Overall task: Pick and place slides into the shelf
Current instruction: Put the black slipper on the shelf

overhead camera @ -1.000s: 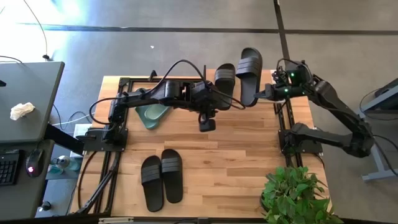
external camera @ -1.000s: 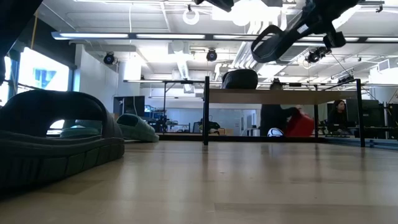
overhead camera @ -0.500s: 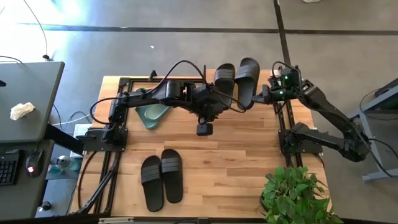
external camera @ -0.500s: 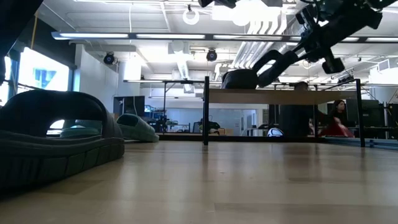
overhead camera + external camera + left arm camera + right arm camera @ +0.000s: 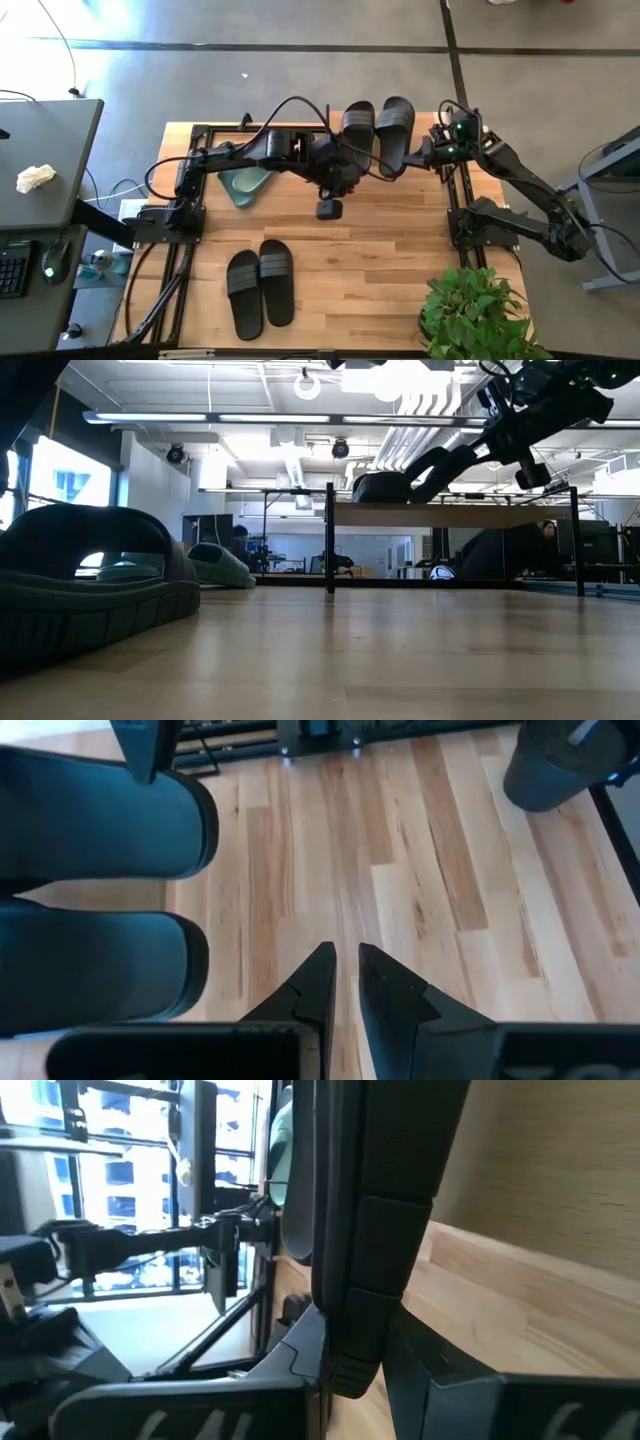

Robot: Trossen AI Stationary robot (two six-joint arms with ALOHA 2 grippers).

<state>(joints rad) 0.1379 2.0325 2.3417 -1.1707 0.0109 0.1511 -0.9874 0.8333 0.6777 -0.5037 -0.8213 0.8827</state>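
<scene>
The right gripper (image 5: 408, 163) pinches a black slide (image 5: 394, 132) on the shelf (image 5: 455, 515) at twelve o'clock; the left gripper (image 5: 343, 982), nearly pressed together, hovers mid-table.

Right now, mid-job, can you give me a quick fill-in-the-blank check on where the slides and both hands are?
1. The right hand grips a ____ slide at the shelf.
2. The number of black slides lying flat on the table's near edge is ____.
3. The left hand holds ____.
4. The slide under the left arm is ____ in colour.

Missing words: black; two; nothing; green
</scene>
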